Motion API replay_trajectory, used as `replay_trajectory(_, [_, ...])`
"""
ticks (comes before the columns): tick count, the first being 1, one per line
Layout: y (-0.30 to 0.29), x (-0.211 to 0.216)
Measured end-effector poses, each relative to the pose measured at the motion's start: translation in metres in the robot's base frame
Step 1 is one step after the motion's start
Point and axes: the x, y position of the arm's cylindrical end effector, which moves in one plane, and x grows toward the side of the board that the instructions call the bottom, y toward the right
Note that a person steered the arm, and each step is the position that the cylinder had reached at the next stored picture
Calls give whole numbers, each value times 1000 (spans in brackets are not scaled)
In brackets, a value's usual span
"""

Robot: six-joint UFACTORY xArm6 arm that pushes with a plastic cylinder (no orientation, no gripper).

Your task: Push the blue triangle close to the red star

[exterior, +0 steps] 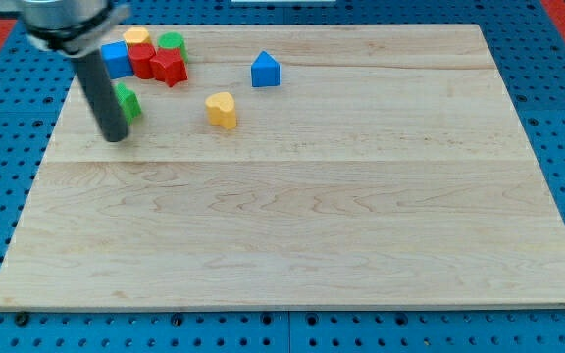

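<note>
blue triangle (266, 71) right of red star (170, 68), my tip (116, 136) far left

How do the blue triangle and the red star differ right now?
The blue triangle stands alone on open board; the red star is packed into the cluster at the view's top left. The triangle is blue with a peaked top; the star is red and jagged. The star lies nearer my tip. Both rest on the wooden board.
</note>
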Motion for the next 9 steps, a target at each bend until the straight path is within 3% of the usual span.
replay_trajectory(1, [-14, -16])
replay_trajectory(2, [25, -48])
replay_trajectory(3, [56, -27])
replay_trajectory(5, [222, -14])
replay_trajectory(7, [129, -57])
replay_trajectory(8, [135, -54])
replay_trajectory(9, [213, -30])
